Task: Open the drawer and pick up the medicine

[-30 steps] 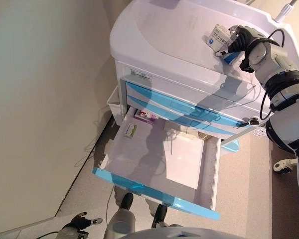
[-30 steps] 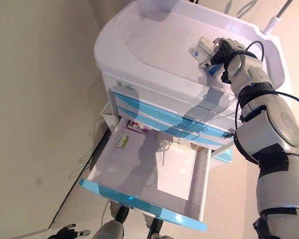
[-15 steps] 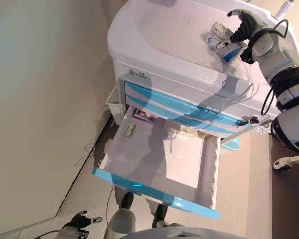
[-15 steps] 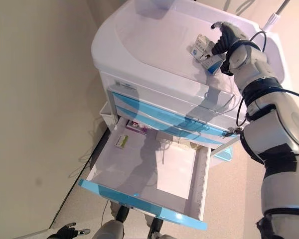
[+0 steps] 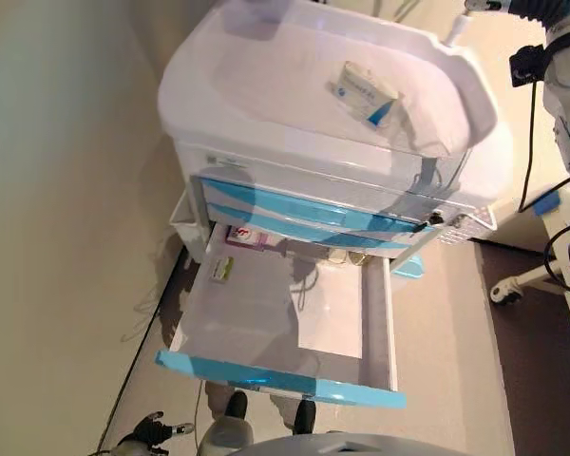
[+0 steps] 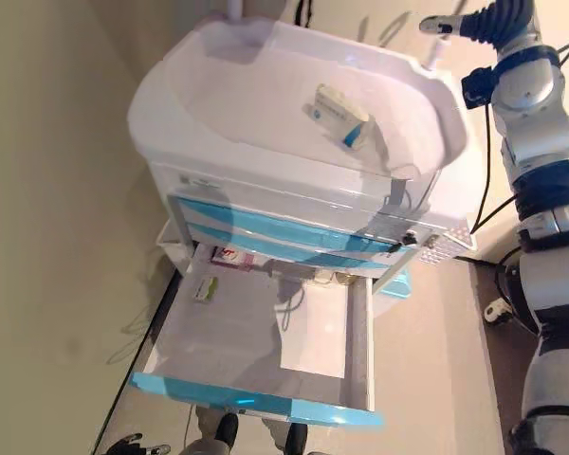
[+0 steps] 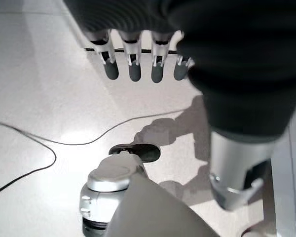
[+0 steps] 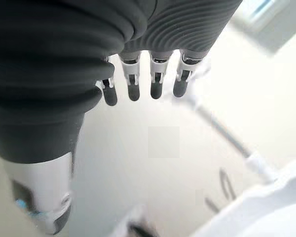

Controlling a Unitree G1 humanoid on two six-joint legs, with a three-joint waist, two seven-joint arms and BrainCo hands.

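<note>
The medicine, a white box with a blue end (image 5: 364,92), lies flat on the white cart's top (image 5: 266,85), also in the right eye view (image 6: 339,114). My right hand (image 6: 488,21) is raised off it, beyond the cart's far right corner, open and empty; its wrist view shows straight fingers (image 8: 155,84) holding nothing. The bottom drawer (image 5: 195,328) stands pulled out, with its light blue front (image 5: 275,380) towards me. My left hand (image 5: 147,429) hangs low near the floor, open, with straight fingers (image 7: 133,64).
In the drawer lie a small green-and-white box (image 5: 220,270), a red-and-white box (image 5: 252,236) at the back, and a bright patch of light. Two shut blue drawers (image 5: 294,214) sit above. A wall runs along the left. A wheeled furniture leg (image 5: 513,285) is at the right.
My right hand let go of the medicine box on the cart top and rose away to the upper right. The camera has shifted, so the cart appears further left.
</note>
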